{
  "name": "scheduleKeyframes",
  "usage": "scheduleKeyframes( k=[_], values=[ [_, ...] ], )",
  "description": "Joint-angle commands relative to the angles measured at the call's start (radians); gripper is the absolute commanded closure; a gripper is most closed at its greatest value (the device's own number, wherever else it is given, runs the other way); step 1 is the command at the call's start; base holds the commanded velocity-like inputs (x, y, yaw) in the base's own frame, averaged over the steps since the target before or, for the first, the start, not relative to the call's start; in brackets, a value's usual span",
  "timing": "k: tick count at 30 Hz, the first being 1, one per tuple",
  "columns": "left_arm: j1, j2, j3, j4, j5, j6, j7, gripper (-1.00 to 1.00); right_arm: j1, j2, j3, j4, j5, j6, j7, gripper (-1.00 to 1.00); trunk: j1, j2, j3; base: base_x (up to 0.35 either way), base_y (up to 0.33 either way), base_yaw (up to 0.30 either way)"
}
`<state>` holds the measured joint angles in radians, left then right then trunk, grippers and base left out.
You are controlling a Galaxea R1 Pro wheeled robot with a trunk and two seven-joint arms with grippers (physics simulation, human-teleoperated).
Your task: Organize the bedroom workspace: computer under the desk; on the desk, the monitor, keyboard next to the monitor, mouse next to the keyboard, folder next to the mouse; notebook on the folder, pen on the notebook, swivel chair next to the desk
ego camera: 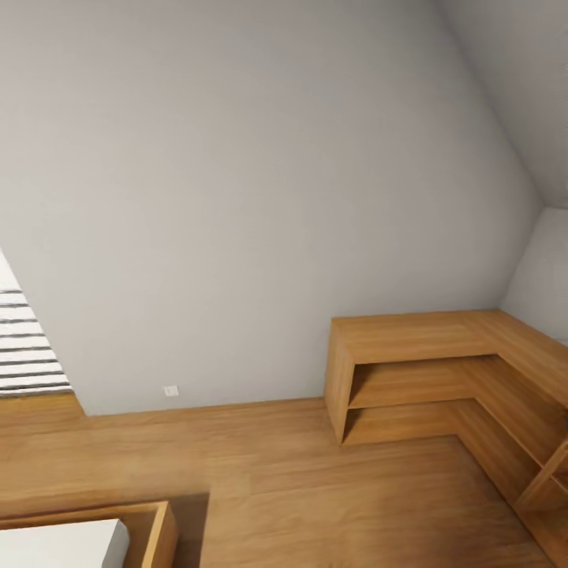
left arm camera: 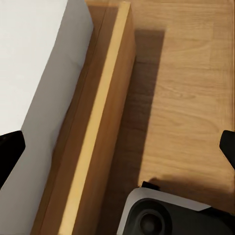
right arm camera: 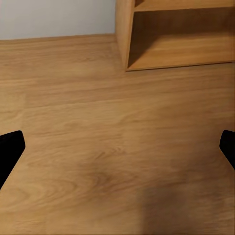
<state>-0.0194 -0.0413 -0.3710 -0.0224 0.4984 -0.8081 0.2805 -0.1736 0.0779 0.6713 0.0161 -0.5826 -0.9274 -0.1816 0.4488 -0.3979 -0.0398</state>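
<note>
1. The head view faces a plain grey wall over a wood floor. An L-shaped light-wood shelf unit stands in the corner at about 4 o'clock, its compartments bare.
2. At about 7 o'clock in the head view sits the corner of a bed, with a wooden frame and a white mattress. A striped window blind shows at about 9 o'clock.
3. The left wrist view looks down on that bed frame's rail, the mattress and bare floor, with a dark rounded part of the robot's base below.
4. The left gripper has its black fingers spread to opposite edges of the picture, released and holding nothing.
5. The right gripper is likewise released, its fingers wide apart over bare floor, with the shelf unit's end ahead of it.
6. I cannot tell where the task's things are from here: no black-topped desk, computer, monitor, keyboard, mouse, folder, notebook, pen or swivel chair appears.
7. My judgement: the robot is in transit with empty grippers, so no step can be confirmed as done. The whole arrangement may be left, and the desk has to be found first.
</note>
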Motion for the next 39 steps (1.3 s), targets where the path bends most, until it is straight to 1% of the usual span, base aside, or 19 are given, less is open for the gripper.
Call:
scheduleKeyframes(
  k=[1,33,39],
  values=[
    [-0.001,0.000,-0.008,0.000,0.004,-0.002,0.006,-1.00,-0.001,0.001,0.008,0.002,-0.003,-0.002,-0.004,-1.00,0.001,-0.002,-0.002,0.326,0.000,-0.243],
    [-0.001,0.000,-0.009,0.000,0.004,-0.002,0.006,-1.00,-0.001,0.000,0.008,0.002,-0.002,-0.002,0.005,-1.00,0.001,-0.002,-0.002,0.327,0.000,-0.257],
    [-0.001,0.000,-0.008,0.000,0.005,-0.002,0.008,-1.00,-0.001,0.000,0.008,0.002,-0.002,-0.002,0.005,-1.00,0.001,-0.002,-0.002,0.283,0.066,-0.262]
  ],
)
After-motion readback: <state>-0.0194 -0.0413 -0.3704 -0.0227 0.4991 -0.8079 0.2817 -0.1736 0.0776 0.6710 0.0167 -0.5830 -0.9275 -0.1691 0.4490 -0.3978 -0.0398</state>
